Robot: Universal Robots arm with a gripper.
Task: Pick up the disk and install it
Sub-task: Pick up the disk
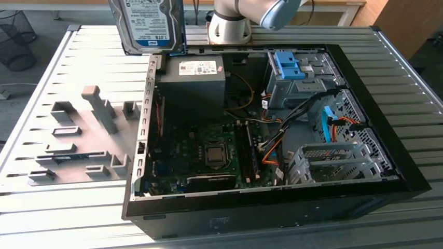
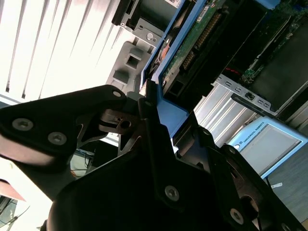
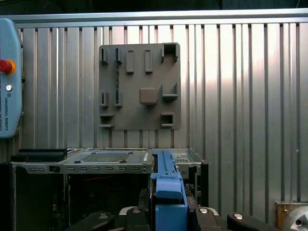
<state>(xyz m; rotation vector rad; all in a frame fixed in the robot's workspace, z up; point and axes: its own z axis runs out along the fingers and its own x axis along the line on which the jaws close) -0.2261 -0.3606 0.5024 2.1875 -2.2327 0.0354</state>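
Gripper (image 2: 171,113) is closed narrowly on the blue handle (image 3: 168,192) of the disk (image 1: 149,23), which hangs upright with its label showing, raised near the corner of the open computer case (image 1: 277,218) by the power supply (image 1: 194,88). Inside the case also lie a motherboard (image 1: 207,150), a blue bracket (image 1: 289,65) on one drive cage and a bare metal cage (image 1: 332,161) toward the exterior view's right. The case rests on a slatted metal table (image 1: 69,207) beside a grey holder plate (image 1: 83,140).
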